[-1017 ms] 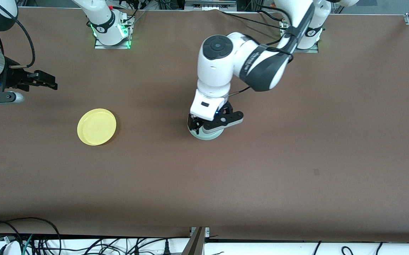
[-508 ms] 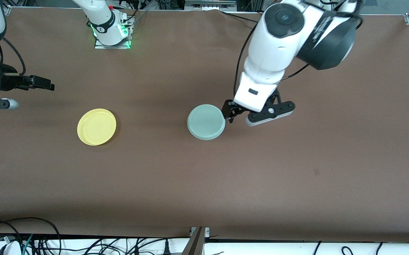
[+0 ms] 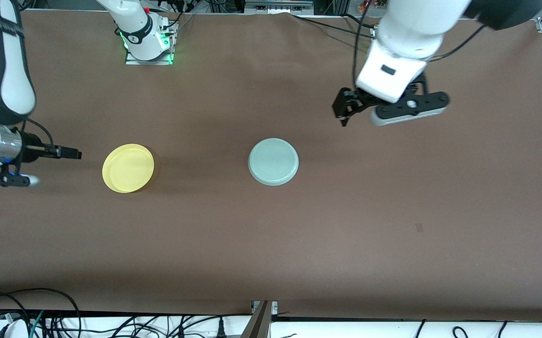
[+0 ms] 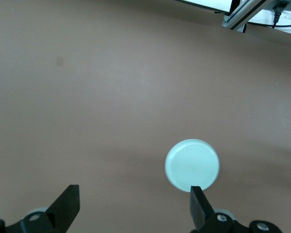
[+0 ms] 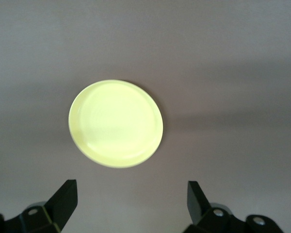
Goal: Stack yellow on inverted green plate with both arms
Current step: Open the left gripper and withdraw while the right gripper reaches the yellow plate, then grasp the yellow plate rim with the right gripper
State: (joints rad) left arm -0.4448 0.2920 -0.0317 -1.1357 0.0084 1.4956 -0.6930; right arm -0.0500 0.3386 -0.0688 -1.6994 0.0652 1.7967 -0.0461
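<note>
Green plate [image 3: 273, 161] upside down on the brown table [image 3: 346, 234], flat ringed underside up, near the middle; seen too in the left wrist view [image 4: 192, 164]. Yellow plate [image 3: 128, 168] rim up on the table, well apart from the green one, toward the right arm's end; filling the middle of the right wrist view [image 5: 116, 123]. Nothing stacked yet.

Left gripper [image 3: 344, 110] up in the air over bare table, toward the left arm's end from the green plate, fingers [image 4: 68, 204] spread wide, holding nothing. Right gripper [image 3: 71, 153] just beside the yellow plate at the right arm's end, pointing toward it, still well up in the air; fingers [image 5: 64, 199] spread wide in the right wrist view, nothing between them, no contact with the plate.
</note>
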